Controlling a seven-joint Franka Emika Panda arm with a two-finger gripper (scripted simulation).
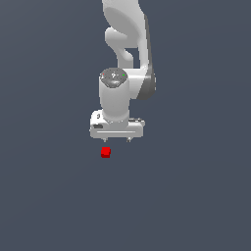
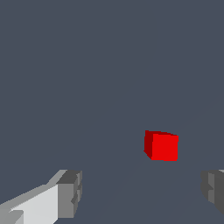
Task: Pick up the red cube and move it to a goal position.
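The red cube (image 1: 105, 152) is a tiny plain block lying on the dark grey floor, a little below and toward the exterior view's left of my gripper (image 1: 117, 140). In the wrist view the red cube (image 2: 161, 146) sits beyond the fingertips, nearer to one finger than the other. My gripper (image 2: 142, 192) is open, its two grey fingertips (image 2: 70, 192) spread wide with nothing between them. It hovers apart from the cube, not touching it.
The white arm (image 1: 125, 44) rises behind the gripper toward the top of the exterior view. A plain dark grey surface (image 1: 196, 196) surrounds everything.
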